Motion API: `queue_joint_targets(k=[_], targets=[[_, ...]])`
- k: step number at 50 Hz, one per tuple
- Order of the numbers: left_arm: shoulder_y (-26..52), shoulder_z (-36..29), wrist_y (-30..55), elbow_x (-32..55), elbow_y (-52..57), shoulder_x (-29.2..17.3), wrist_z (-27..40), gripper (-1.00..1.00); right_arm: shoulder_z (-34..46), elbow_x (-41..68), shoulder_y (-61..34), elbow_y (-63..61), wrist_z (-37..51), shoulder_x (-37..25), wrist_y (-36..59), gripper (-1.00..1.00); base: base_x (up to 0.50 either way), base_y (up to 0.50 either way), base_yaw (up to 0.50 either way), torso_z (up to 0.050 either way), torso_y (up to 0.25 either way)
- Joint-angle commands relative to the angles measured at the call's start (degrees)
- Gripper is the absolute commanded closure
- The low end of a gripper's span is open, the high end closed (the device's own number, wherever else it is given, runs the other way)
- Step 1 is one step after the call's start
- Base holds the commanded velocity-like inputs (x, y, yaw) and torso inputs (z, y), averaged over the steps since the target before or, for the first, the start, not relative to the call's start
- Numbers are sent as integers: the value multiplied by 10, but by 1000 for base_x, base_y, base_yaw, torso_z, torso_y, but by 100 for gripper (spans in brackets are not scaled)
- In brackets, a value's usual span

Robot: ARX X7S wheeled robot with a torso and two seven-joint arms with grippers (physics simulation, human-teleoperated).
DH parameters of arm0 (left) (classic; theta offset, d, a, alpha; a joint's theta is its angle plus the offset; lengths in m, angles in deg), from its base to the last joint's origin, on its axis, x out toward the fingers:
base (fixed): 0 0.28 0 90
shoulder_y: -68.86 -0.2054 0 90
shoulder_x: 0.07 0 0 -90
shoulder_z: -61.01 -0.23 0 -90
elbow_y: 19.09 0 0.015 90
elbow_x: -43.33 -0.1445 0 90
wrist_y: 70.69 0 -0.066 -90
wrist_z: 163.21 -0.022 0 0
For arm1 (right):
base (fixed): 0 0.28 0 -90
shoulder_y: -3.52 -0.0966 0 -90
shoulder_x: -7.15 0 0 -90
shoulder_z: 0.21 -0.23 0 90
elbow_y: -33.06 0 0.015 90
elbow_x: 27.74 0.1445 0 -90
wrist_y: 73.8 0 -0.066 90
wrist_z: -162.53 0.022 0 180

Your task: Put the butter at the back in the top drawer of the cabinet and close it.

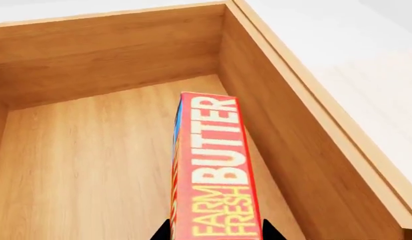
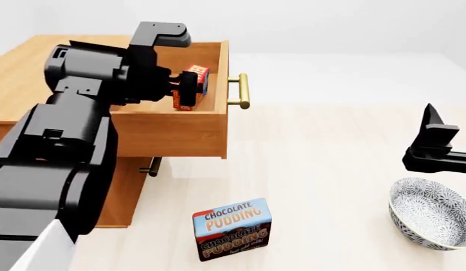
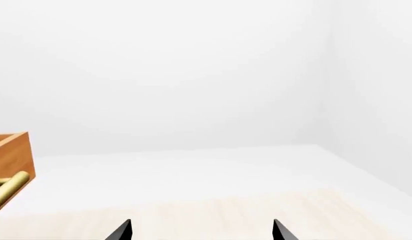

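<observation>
- Between the tips of our left gripper (image 1: 215, 234) we clamp the butter (image 1: 215, 165), held on edge above the open top drawer (image 2: 172, 132), ready to set inside.
- Beyond it, the drawer's rear corner lies empty.
- Further off, our right gripper (image 3: 202, 231) hangs spread, holding nothing, clear of the cabinet (image 2: 22, 73).

A bare simulated room, furnished like a home kitchen corner

Around me were plain white walls (image 3: 192, 70) and a pale wood-grain floor (image 2: 331, 169); an orange-brown wooden cabinet with brass bar handles (image 2: 36, 62), a blue-and-brown "CHOCOLATE PUDDING" box (image 2: 232, 228) and a grey patterned ceramic bowl (image 2: 432, 212) suggested a household pantry setting.
</observation>
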Motion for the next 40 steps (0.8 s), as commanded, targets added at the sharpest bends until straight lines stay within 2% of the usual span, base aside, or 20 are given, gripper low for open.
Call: queue_joint_targets(k=[1,19,20,40], targets=[[-23,-7,20,17,-14,10,-10,100,5,-4,1,1,-3,1,-2,-100,0,0,0,0,0],[-18,-8,23,20,-14,10,-20,100,2,2,4,1,0,-3,-5,-100,-1,0,-1,0,0],[-18,-7,24,20,-14,9,-21,-100,2,2,4,1,1,-3,-5,-100,0,0,0,0,0],[-5,12,22,20,-14,5,-12,-100,1,10,5,-1,4,-7,-7,-100,0,0,0,0,0]])
